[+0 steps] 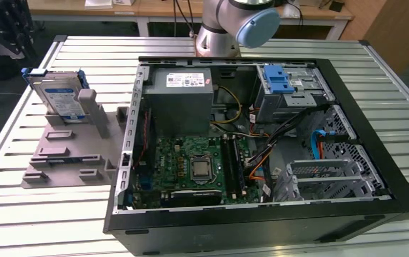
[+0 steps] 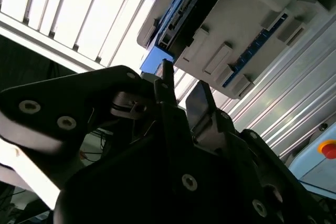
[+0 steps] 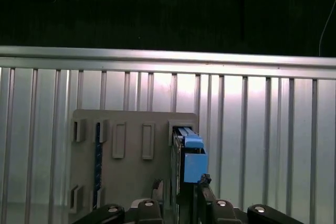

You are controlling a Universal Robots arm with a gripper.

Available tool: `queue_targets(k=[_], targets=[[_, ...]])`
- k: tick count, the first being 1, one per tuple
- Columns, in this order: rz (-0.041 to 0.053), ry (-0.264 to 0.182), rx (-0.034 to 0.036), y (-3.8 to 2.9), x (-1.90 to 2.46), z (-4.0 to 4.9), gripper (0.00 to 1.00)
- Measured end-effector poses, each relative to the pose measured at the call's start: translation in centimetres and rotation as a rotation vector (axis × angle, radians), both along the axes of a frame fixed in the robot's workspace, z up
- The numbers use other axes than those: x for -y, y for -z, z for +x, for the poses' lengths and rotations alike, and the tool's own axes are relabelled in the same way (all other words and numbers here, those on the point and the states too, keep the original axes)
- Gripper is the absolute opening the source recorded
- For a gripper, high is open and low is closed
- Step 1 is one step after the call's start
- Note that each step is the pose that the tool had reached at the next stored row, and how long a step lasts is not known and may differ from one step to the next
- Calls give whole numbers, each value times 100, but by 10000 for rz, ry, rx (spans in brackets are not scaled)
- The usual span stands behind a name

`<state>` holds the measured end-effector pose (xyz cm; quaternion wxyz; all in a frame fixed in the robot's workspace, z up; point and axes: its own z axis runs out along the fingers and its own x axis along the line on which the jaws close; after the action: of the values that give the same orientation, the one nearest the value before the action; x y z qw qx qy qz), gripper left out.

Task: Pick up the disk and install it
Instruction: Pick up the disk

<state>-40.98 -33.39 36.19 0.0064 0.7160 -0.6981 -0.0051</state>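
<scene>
Gripper empty, jaws slightly apart — over disk, standing on edge in grey holder, labelled face upright

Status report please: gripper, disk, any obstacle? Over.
Gripper open, empty, apart from disk. Disk standing in grey fixture, beside computer case. No obstacle seen near disk.

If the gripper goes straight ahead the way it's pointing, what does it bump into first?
Probably the disk, standing on edge in the grey holder right ahead of the gripper; depth is hard to judge.
</scene>
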Motion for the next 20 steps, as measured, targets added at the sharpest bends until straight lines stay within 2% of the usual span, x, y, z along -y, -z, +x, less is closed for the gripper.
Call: queue_targets(k=[1,2,4,6,7,14,20], targets=[[-4,29,1,8,-12,0,41],[-11,61,2,20,-24,0,41],[-23,88,3,57,-48,-1,52],[-30,88,1,93,-55,-6,52],[-30,87,1,111,-55,-10,58],[-30,87,2,229,-57,-46,58],[-30,88,11,243,-58,-48,58]])
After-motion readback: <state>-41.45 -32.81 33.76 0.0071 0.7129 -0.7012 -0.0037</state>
